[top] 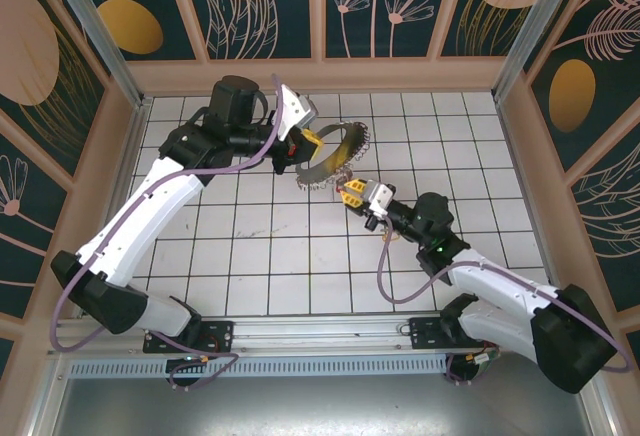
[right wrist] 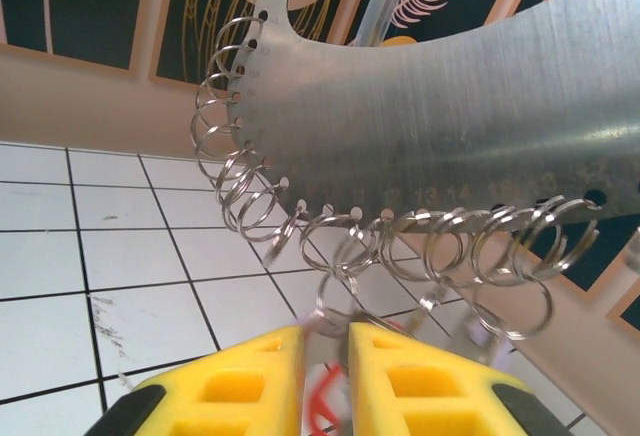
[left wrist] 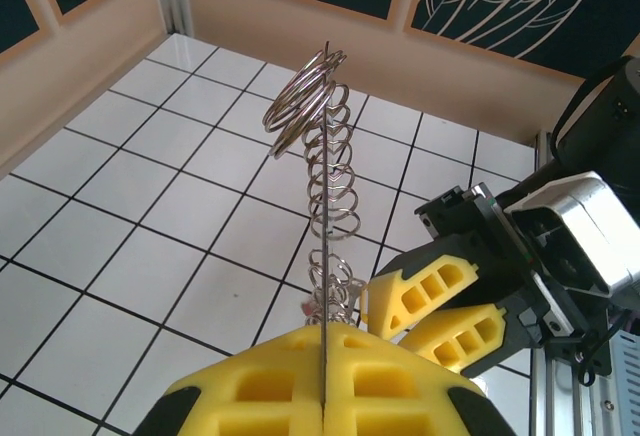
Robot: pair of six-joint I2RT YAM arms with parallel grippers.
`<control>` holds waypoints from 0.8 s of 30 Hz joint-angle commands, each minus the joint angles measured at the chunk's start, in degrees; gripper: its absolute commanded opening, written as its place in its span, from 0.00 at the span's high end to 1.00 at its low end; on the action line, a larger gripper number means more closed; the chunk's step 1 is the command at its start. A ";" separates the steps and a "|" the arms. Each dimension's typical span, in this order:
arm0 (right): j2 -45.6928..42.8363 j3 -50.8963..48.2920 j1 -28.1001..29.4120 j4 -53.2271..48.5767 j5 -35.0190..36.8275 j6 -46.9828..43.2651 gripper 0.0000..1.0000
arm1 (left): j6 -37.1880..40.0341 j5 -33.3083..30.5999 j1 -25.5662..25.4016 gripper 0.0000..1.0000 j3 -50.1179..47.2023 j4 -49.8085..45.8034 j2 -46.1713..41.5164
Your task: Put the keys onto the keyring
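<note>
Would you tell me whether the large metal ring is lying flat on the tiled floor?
No, the keyring stands edge-on above the tiles, clamped between the left gripper's yellow fingers.

You have the keyring (top: 335,156) upright above the far-centre counter (top: 250,246) | left claw (top: 306,148) clamped on its left rim | right claw (top: 347,190) just under its near-right rim | keys (right wrist: 325,411) between that claw's fingers

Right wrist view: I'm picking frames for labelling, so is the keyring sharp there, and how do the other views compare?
Right wrist: the keyring is sharp, faint engraved numbers readable, mild sheen; the keys in the right gripper are a red blur. Left wrist: keyring edge-on, crisp; left gripper slightly soft. Top external: even light, keyring small.
</note>
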 commanded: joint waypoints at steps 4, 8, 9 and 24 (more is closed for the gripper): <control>2.49 0.88 1.42 7.79 3.51 0.79 0.80 | -1.42 1.17 -0.09 1.00 2.72 0.15 0.76; 3.68 0.71 1.50 8.87 6.18 1.18 0.79 | -1.69 1.25 -0.02 1.00 3.04 0.09 0.93; 3.81 0.41 1.46 9.50 6.39 1.06 0.79 | -1.78 1.25 -0.09 1.00 3.07 0.10 0.89; 6.27 0.57 1.50 12.81 6.24 2.27 0.85 | -2.56 1.29 -0.10 1.00 2.83 0.34 0.98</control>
